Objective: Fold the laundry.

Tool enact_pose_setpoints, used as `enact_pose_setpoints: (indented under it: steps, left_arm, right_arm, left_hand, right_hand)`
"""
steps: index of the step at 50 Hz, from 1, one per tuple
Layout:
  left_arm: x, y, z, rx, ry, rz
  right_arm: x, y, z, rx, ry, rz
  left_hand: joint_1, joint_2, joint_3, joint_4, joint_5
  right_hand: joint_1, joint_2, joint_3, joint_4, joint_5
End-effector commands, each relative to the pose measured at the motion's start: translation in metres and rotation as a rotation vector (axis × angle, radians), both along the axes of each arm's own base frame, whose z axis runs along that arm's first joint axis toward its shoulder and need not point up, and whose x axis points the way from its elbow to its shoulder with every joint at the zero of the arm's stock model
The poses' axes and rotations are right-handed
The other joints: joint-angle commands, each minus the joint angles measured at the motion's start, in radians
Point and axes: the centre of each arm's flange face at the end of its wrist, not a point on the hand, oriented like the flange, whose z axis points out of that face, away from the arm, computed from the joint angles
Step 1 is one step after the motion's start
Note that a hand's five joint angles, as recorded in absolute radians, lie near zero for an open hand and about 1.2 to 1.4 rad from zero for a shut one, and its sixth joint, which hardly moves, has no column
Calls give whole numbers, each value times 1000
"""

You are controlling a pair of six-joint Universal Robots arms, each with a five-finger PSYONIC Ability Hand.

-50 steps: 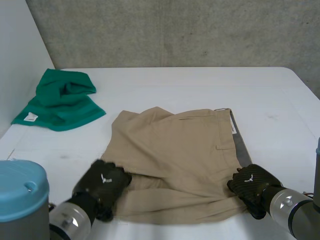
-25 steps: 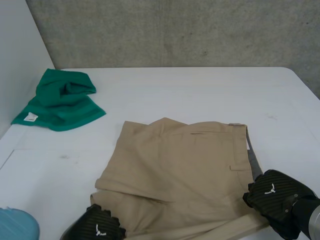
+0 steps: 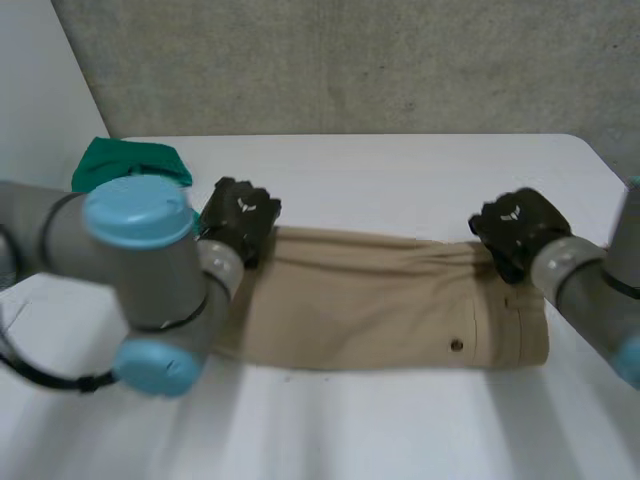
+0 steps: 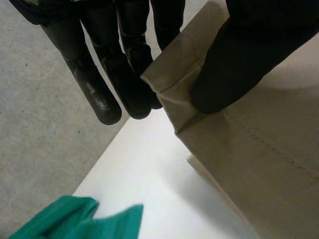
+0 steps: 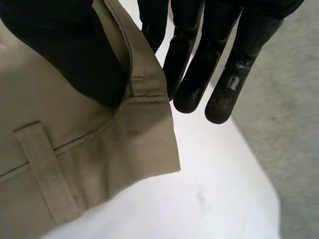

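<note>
One pair of tan shorts [image 3: 380, 300] hangs from both hands over the middle of the white table [image 3: 400, 430]. You can see the left hand [image 3: 240, 215] pinching its far left corner between thumb and fingers. The right hand [image 3: 515, 228] pinches the far right corner the same way. A green cloth [image 3: 125, 160], maybe a towel, sits by the table's far left edge.

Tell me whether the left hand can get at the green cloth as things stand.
Probably yes, once freed. The left hand pinches a far corner of the tan shorts, so it must let go first. The green cloth lies close by, with bare table between them.
</note>
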Motion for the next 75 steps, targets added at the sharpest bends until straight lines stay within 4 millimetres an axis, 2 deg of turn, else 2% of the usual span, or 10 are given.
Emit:
enact_pose_setpoints:
  steps: [1,3,7,17,26,37,42,59,68,75]
  left_arm:
    - [-29,-48,-30,-49,3,19]
    - [-32,-57,-36,-72,-18,34]
    - [-34,-64,-41,-117,-55,46]
    - [-13,-27,-13,-98,-32,73]
    - [20,25,-8,31,58,80]
    - [23,31,-19,48,60,76]
    - [24,31,-20,50,58,76]
    - [28,40,-7,33,75,70]
    - [25,40,-1,19,87,64]
    - [26,39,11,-5,118,72]
  right_arm:
    - [25,-52,-32,-88,1,-13]
    - [31,-62,-41,-107,-3,-10]
    - [40,-81,-53,-140,-9,-45]
    - [15,-40,24,-178,-139,-143]
    - [-28,22,-41,257,-68,-112]
    - [-38,8,-73,170,-112,-124]
    - [-45,-3,-84,185,-113,-141]
    - [-131,-38,-13,3,57,-300]
    - [2,8,26,-192,102,143]
    - [80,86,-6,-138,94,559]
  left_hand:
    - [245,199,205,196,236]
    - [71,25,31,22,62]
    - [-922,-968,-962,-971,-931]
    - [-967,-1013,-1007,-1016,-976]
    - [-958,-1005,-998,-1007,-967]
    - [-950,-996,-989,-999,-959]
    - [-949,-996,-989,-999,-959]
    - [-952,-999,-992,-1002,-961]
    - [-964,-1010,-1004,-1013,-973]
    - [-973,-1019,-1013,-1022,-982]
  right_hand:
    - [399,216,199,203,237]
    - [377,193,177,181,215]
    - [-823,-1006,-1023,-1019,-985]
    - [-823,-1006,-1023,-1019,-985]
    - [-751,-935,-951,-948,-913]
    - [-522,-705,-722,-718,-684]
    - [397,213,197,200,235]
    - [399,216,199,203,237]
    - [399,216,199,203,237]
    - [399,216,199,203,237]
